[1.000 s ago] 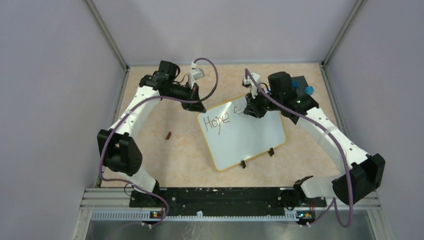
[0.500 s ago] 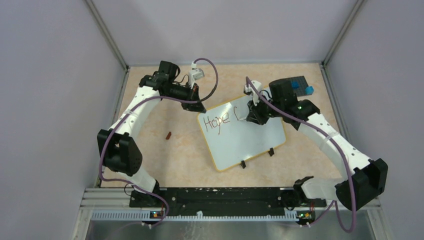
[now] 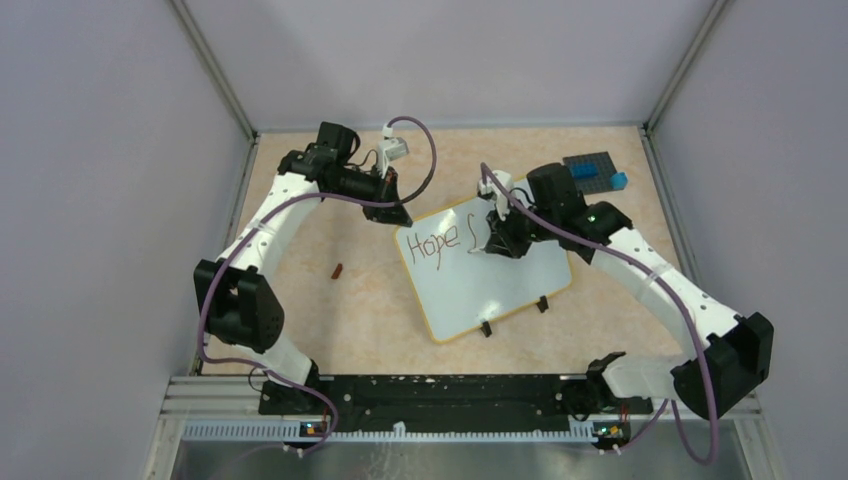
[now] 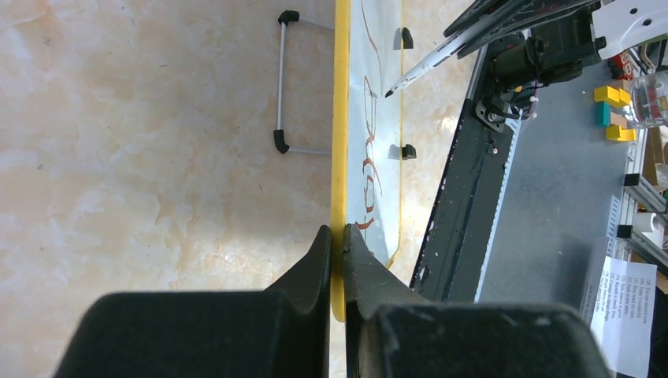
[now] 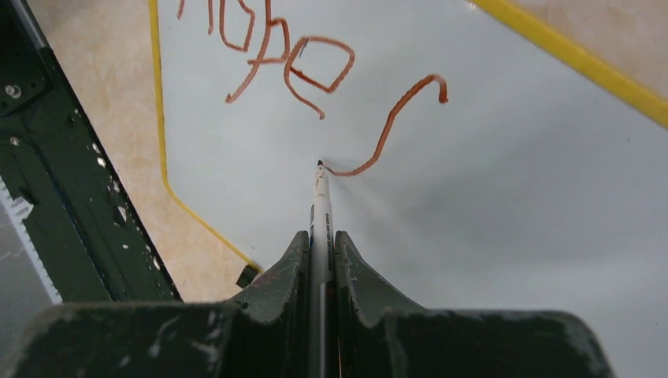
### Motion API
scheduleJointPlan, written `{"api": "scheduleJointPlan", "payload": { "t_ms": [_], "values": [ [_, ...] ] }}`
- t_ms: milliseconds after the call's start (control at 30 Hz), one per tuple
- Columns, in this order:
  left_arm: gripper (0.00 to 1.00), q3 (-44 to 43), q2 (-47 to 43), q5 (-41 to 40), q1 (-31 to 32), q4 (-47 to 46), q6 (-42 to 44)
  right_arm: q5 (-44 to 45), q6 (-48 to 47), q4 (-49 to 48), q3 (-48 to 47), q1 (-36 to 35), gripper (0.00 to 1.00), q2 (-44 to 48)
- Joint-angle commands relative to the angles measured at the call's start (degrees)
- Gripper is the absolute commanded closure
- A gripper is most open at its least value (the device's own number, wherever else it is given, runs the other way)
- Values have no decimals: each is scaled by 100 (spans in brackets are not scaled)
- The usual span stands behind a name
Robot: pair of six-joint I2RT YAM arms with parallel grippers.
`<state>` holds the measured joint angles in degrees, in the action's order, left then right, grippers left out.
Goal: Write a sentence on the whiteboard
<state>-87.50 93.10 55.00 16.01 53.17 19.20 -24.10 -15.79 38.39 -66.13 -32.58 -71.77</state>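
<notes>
The whiteboard (image 3: 500, 290) sits mid-table, turned askew, its feet on its 5 o'clock edge. The left gripper (image 4: 336, 234) is clenched on the yellow rim at the board's 10 o'clock corner. The right gripper (image 5: 321, 248) grasps a marker (image 5: 320, 197), whose tip touches the board at the end of a curved stroke after "Hope", all that shows of the sentence (image 3: 432, 246). A studded plate (image 3: 592, 168) sits at the table's 1 o'clock.
</notes>
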Motion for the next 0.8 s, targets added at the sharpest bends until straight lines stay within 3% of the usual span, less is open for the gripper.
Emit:
{"api": "scheduleJointPlan", "payload": {
  "t_ms": [0, 767],
  "values": [
    [100, 186, -71, -103, 139, 137, 53, -129, 105, -41, -607, -34, 100, 43],
    [100, 262, -160, -143, 137, 115, 74, 414, 30, -280, -742, 220, 100, -288]
  ]
}}
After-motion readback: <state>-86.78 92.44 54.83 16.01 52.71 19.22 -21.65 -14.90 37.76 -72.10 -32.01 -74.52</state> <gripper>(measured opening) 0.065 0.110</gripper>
